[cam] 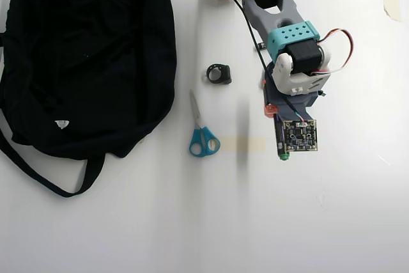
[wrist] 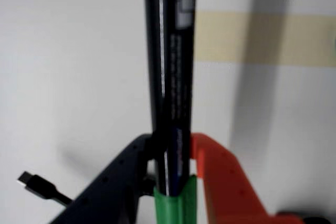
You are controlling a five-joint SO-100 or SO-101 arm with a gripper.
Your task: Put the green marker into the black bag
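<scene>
The gripper (wrist: 176,169) is closed on the marker (wrist: 170,77): in the wrist view a dark matte finger on the left and an orange plastic finger on the right press against the slim black barrel just above its green end. The barrel is smooth and glossy, with a white highlight and pale printing along it, and its long axis runs straight up the wrist view, away from the gripper. In the overhead view the marker (cam: 282,142) is mostly hidden under the arm and its small circuit board; only a short dark length with a green tip shows, pointing toward the bottom of that view, lifted off the white tabletop (cam: 192,222).

A strip of tan tape (cam: 243,144) lies flat to the left, then blue-handled scissors (cam: 201,133) with blades pointing up the view, and a small round black object (cam: 219,73). Well apart, at far left, sprawls the bag (cam: 83,55), soft black fabric with a looping strap and a small white label.
</scene>
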